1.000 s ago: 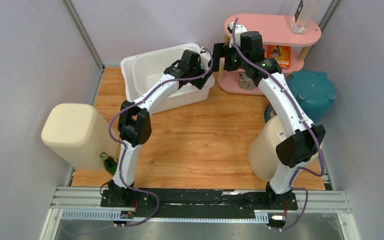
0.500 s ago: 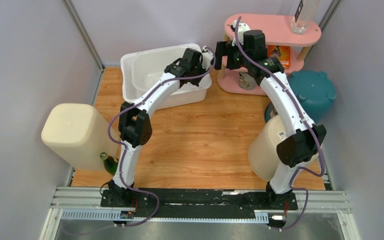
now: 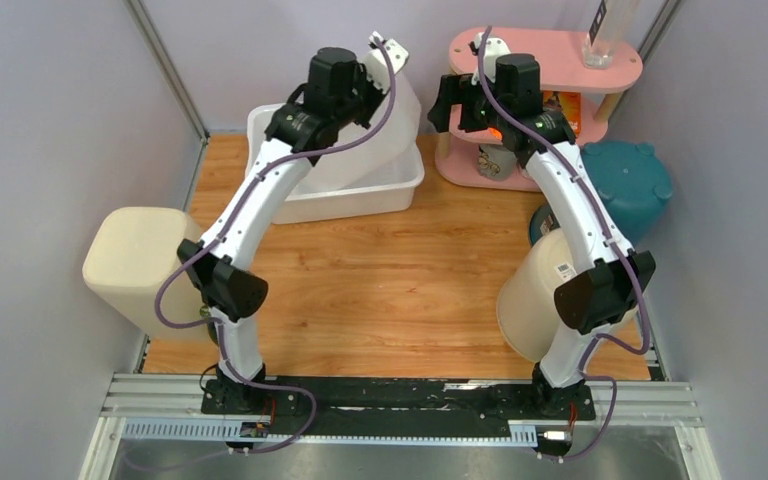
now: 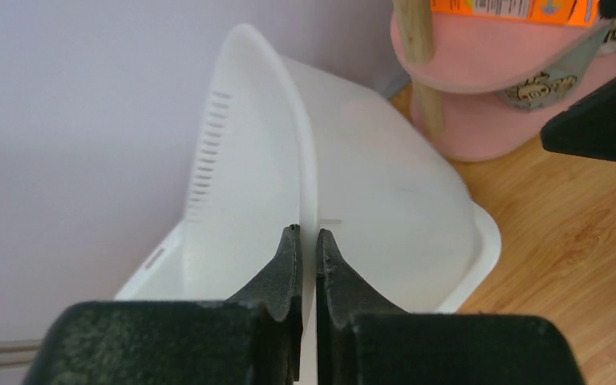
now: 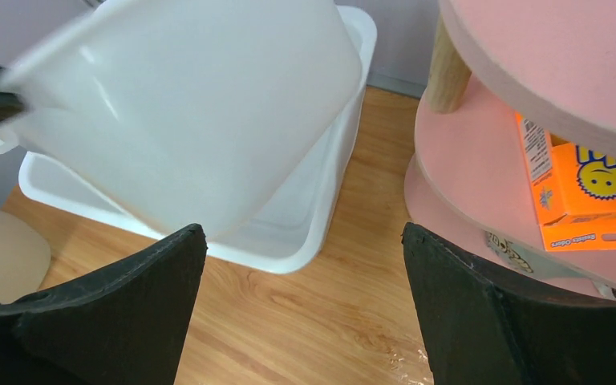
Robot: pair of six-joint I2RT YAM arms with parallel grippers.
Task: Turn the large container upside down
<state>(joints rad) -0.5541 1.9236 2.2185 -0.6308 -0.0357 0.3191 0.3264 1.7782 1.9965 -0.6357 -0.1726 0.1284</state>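
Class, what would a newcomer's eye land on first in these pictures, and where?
The left hand, shut on the rim of a white container, holds it tilted above a white tub at the far side of the table. Just right of it, the right hand hangs open beside the pink shelf.

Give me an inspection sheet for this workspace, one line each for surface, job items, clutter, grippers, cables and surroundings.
Surface: wooden tabletop, no spills seen.
Job's things: upper white tub held in the air, tilted, over the lower white tub, which sits flat at the back.
Clutter: left beige bin; right beige bin; teal container; pink shelf holding an orange box; green bottle.
Grippers: left gripper shut on the upper tub's rim; right gripper open, holding nothing.
Cables: purple cables along both arms, no snag seen.
Surroundings: lilac walls on three sides.
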